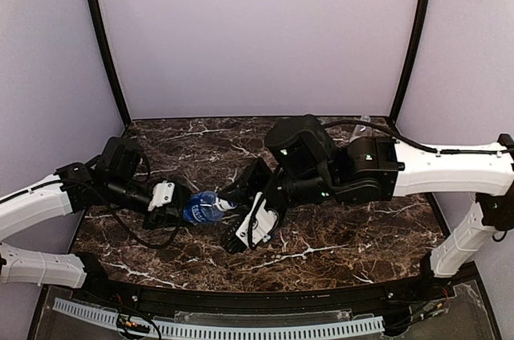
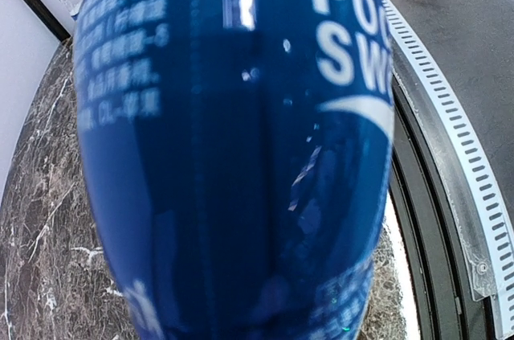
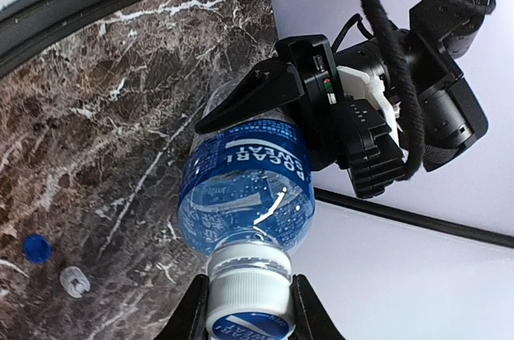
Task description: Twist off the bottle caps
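Over the marble table [image 1: 337, 235] I held the blue bottle [image 1: 201, 208] sideways, clamped in my left gripper [image 1: 175, 210] — my right gripper [image 3: 247, 320] pinched its white cap [image 3: 245, 280] — a loose blue cap [image 3: 35, 248] lay on the marble.

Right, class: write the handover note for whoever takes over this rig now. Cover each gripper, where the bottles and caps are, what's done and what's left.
Left gripper: shut on the blue-labelled bottle, held on its side.
Right gripper: shut on that bottle's white cap, which is still on the neck.
On the marble table: a loose blue cap and a loose pale cap, so two look done.
Left to do: twist this last cap off.
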Controlling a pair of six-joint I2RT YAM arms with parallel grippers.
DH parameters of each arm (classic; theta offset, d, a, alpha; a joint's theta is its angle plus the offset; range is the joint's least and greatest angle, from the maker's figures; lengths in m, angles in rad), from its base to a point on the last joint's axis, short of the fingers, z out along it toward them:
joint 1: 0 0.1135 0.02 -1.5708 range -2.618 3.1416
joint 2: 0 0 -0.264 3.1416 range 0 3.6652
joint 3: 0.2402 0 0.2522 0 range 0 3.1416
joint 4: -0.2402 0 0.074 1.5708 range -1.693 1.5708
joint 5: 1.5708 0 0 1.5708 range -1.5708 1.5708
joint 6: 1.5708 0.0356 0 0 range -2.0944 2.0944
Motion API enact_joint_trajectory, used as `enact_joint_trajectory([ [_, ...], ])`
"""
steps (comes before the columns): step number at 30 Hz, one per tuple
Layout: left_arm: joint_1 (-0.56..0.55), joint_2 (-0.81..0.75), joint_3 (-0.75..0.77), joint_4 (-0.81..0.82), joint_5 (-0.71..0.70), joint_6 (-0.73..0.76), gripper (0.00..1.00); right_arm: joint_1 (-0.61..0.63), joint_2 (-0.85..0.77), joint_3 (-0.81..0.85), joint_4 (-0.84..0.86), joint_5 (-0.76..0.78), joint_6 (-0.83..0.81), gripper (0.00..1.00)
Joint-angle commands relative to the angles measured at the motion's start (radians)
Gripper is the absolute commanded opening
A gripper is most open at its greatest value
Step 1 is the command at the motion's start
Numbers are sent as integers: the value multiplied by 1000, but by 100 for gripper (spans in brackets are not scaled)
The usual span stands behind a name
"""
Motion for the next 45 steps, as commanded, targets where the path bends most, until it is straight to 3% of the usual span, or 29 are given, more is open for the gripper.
enact_joint_trajectory([
  [1, 8, -19, 5, -86, 61, 52, 21, -1, -73, -53, 113, 160, -222, 0],
  [16, 8, -42, -18, -24, 41, 32, 20, -1, -81, -103, 170, 137, -173, 0],
  [25, 8, -46, -9, 24, 71, 5, 19, -2, -40, -83, 197, 75, -174, 6],
  [29, 8, -52, -15, 27, 58, -10, 18, -5, -55, -82, 197, 69, -137, 0],
  [34, 9, -70, -40, 107, -13, -95, 14, -70, -164, -132, 223, -44, 84, 0],
  [40, 10, -80, -68, 223, -73, -188, 12, -141, -267, -237, 242, -37, 316, 0],
  [42, 10, -79, -73, 262, -87, -235, 13, -202, -269, -226, 233, 5, 515, 0],
  [45, 10, -84, -89, 355, -119, -297, 13, -356, -202, -147, 85, 75, 980, 0],
])
